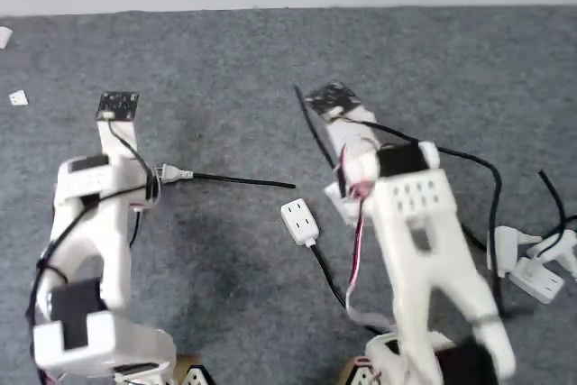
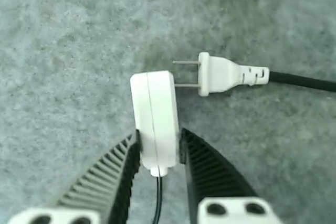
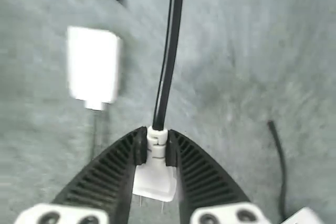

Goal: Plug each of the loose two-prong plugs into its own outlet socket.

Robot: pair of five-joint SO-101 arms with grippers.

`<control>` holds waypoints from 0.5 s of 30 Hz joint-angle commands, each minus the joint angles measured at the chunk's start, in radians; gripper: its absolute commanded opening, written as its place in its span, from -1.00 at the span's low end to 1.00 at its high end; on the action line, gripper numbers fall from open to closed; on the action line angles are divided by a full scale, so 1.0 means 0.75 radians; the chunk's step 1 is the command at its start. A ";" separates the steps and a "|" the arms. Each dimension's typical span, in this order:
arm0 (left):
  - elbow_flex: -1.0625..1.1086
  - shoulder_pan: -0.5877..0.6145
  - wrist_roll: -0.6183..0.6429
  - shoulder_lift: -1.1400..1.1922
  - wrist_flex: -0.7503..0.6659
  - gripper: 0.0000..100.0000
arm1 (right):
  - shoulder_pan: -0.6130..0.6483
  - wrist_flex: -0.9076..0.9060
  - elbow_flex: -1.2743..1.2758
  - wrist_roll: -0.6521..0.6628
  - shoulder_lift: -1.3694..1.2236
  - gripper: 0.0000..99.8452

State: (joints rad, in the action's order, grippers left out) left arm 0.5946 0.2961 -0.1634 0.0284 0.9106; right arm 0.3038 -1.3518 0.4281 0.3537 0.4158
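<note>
Plug (image 3: 155,177), front end half hidden, clamped in right tool (image 3: 156,137); left tool (image 2: 157,139) clamps socket (image 2: 153,108).

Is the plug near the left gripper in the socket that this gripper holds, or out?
Out. In the left wrist view the plug lies beside the socket, with both prongs bare.

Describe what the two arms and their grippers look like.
The left arm and right arm are white boxy plastic shells with black motor blocks and thin black cables; the right arm also carries a red wire. The left gripper and right gripper have black ribbed tapering fingers on white mounts.
</note>
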 commanded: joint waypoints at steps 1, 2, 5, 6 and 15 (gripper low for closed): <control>-0.281 -0.025 -0.149 0.248 0.231 -0.99 | 0.212 -0.085 -0.198 -0.047 0.259 -0.98; -0.308 -0.031 -0.180 0.274 0.268 -0.97 | 0.281 -0.118 -0.258 -0.057 0.277 -0.98; -0.298 -0.068 -0.268 0.278 0.301 -0.98 | 0.482 -0.181 -0.372 -0.133 0.249 -0.98; -0.269 -0.088 -0.325 0.262 0.301 -0.98 | 0.535 -0.179 -0.378 -0.151 0.226 -0.98; 0.062 -0.221 -0.571 -0.012 0.174 -0.98 | 0.727 0.046 -0.250 -0.237 0.148 -0.98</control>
State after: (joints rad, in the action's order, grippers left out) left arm 0.5086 0.1933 -0.5271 0.0836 1.0687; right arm 0.8178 -1.3656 0.2394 0.1972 0.5217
